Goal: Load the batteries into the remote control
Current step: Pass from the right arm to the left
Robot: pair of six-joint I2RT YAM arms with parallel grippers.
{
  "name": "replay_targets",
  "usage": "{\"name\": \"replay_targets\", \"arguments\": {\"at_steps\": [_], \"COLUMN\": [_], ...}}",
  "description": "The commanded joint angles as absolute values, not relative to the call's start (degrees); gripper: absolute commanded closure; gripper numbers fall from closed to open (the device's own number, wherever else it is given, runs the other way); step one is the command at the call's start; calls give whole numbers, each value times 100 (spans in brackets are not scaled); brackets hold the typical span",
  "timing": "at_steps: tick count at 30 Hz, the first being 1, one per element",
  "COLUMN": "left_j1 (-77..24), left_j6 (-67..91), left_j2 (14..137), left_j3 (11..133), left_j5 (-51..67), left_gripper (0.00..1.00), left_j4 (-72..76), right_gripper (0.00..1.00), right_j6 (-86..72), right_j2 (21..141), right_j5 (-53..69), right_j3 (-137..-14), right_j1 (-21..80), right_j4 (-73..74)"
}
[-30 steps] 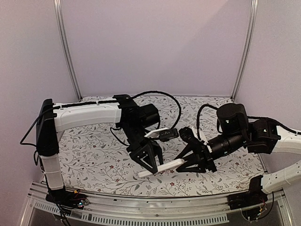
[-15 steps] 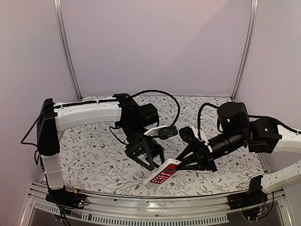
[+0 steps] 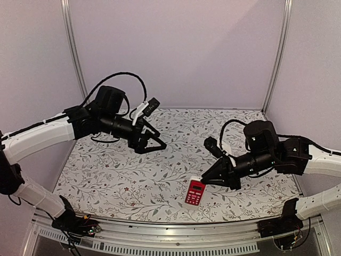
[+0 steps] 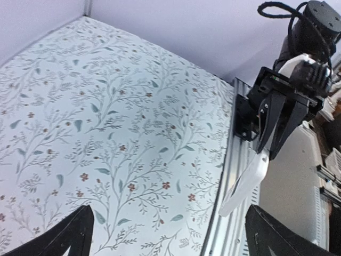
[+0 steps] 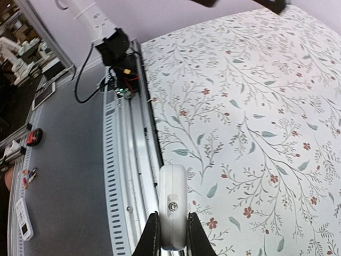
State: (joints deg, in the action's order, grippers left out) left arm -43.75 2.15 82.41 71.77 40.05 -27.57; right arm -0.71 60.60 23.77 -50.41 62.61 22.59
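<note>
**Step in hand: presenting the remote.** The right pincer [image 3: 205, 178] is closed on the top end of the remote control [image 3: 195, 192]. The remote is held well above the front of the bench [image 3: 117, 176], near its edge; it does not touch the cloth. The red button face points up, so the back with the battery recess faces down, out of view. In the right wrist view the two fingers [image 5: 151, 234] clamp the white body [image 5: 173, 205] edge-on.

The left pincer [image 3: 153, 146] is raised over the rear left of the bench, well apart from the remote. Its jaws are spread wide and hold nothing.

The batteries appear in no view.

**Next move, as judged:**
- Turn the remote so the recess is reachable.
- Locate and pick one battery with the free left pincer.
</note>
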Motion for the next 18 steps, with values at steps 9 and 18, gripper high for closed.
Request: {"name": "replay_targets", "arguments": {"at_steps": [9,18], "left_j1": [-5683,-6653], "left_j6": [1791,1550], "left_j2": [7219,8721], "left_j3": [5961,6923], "left_j5": [-1030,-1034], "left_gripper": [1,3], "left_j4": [-1515,-2152], "right_gripper": [100,100], "right_j6": [-2794,-3551], "right_j2": [7209,8001], "right_j5": [2312,3074], "right_j3": [-5159,-5419], "right_j1": [4734,4484], "right_j4": [817,400]}}
